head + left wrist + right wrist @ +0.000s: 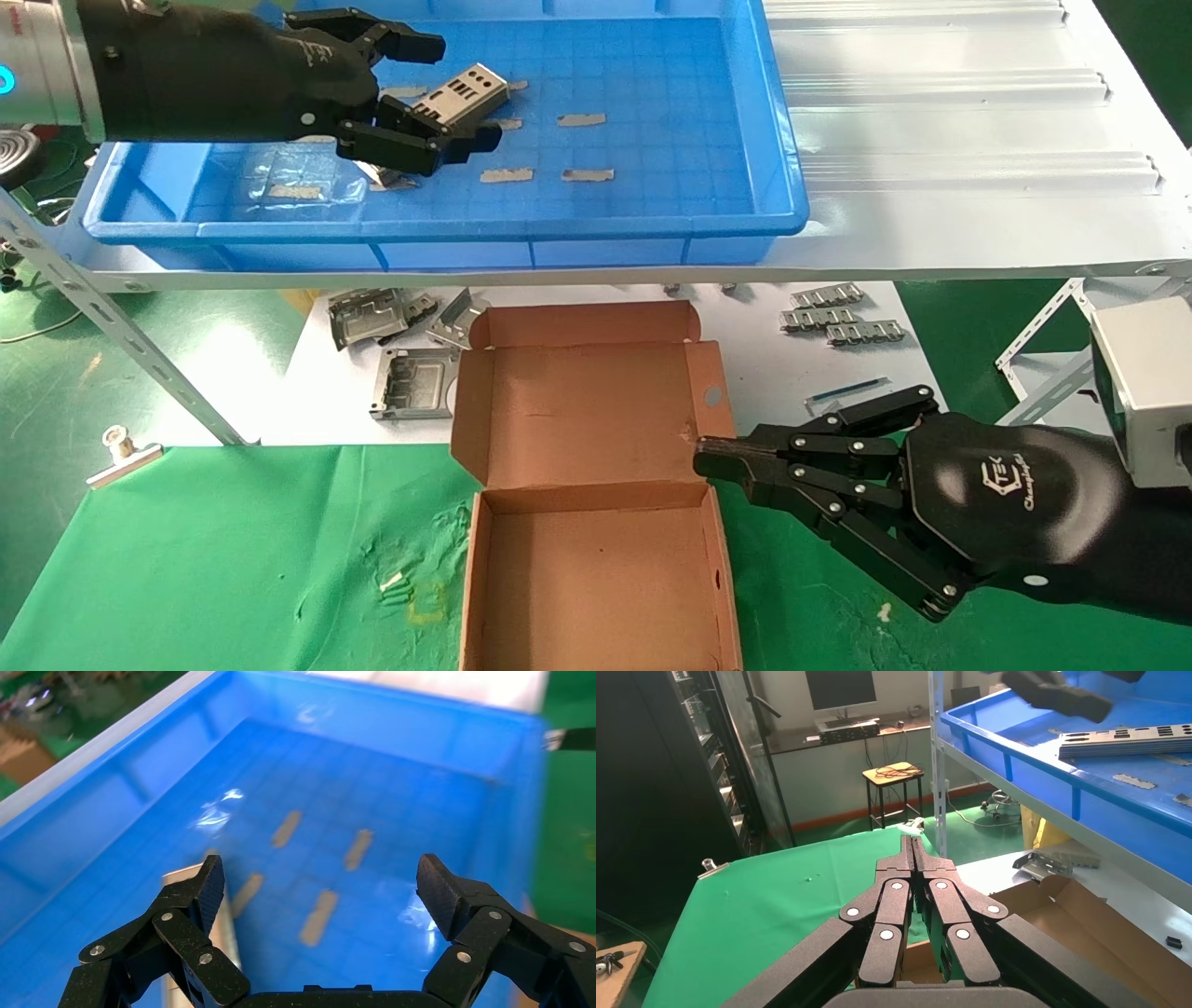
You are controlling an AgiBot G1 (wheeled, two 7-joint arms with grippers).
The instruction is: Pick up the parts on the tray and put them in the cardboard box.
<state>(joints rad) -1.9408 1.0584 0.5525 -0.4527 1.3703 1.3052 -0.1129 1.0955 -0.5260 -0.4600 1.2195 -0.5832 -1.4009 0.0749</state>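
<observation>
While my left gripper (pixel 421 93) reaches over the left end of the blue tray (pixel 782 140), its fingers are spread wide with one metal plate (pixel 463 91) lying tilted below one of them. From above I cannot tell whether the lower finger (pixel 410 140) touches the plate or only hovers over it, and my left wrist camera shows a pale edge of it close by one fingertip. I judge the wide spread is there to straddle the plate's width before closing, so nothing is gripped yet. Beige tape scraps (pixel 581 119) are stuck to the tray floor to the plate's right, and I must not mistake them for parts.

Below the shelf, the cardboard box (pixel 596 550) lies open on the green cloth (pixel 233 559), its lid folded back toward the shelf so that the opening faces up to receive a drop. Squarish stamped pieces (pixel 368 317) sit near its left rear corner, and small ridged strips (pixel 843 321) lie well apart on the right.

My right gripper (pixel 712 457) hovers well above the box's right side, fingers pressed together and holding nothing, with its tip high above the lid hinge. I read that as parking, not steadying the box.
</observation>
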